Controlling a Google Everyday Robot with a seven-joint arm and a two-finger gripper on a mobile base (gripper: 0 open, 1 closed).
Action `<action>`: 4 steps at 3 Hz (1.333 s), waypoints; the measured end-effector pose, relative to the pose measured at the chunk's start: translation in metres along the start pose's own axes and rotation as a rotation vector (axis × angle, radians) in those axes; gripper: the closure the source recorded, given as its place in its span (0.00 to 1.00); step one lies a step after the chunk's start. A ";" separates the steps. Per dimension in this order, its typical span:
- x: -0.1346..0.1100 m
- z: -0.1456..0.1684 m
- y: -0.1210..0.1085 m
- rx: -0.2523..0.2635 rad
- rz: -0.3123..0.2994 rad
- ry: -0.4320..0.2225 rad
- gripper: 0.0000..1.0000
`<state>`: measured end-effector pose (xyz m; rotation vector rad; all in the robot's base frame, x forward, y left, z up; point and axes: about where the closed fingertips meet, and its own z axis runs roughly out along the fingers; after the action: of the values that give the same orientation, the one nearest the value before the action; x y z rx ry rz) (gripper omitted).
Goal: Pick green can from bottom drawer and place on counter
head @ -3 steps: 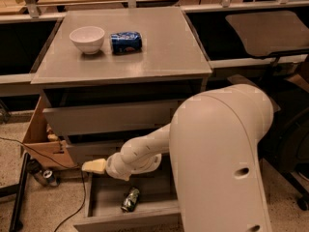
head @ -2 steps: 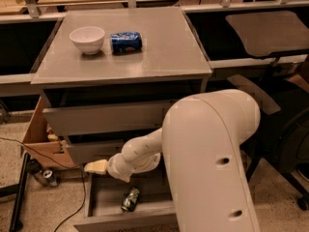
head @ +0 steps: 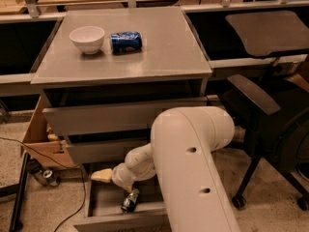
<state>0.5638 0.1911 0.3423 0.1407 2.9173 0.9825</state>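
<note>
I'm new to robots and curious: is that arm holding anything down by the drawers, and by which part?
Nothing that shows. The tool hangs over the open bottom drawer; the green can lies inside, untouched.

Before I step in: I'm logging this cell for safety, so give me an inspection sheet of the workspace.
Surface: counter, grey, flat.
Job's things: green can lying in the open bottom drawer.
Clutter: white bowl on the counter's left, blue can at its middle; loose can on the floor.
Gripper: low over the drawer, up-left of the green can, not on it.
Cables: black cable on the floor, left.
Surroundings: cardboard box left, office chair right.
</note>
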 end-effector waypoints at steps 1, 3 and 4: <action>-0.002 0.043 -0.026 0.016 0.043 0.025 0.00; -0.007 0.117 -0.086 0.099 0.162 0.065 0.00; -0.008 0.130 -0.122 0.159 0.238 0.067 0.00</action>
<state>0.5746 0.1718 0.1657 0.4814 3.0923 0.7927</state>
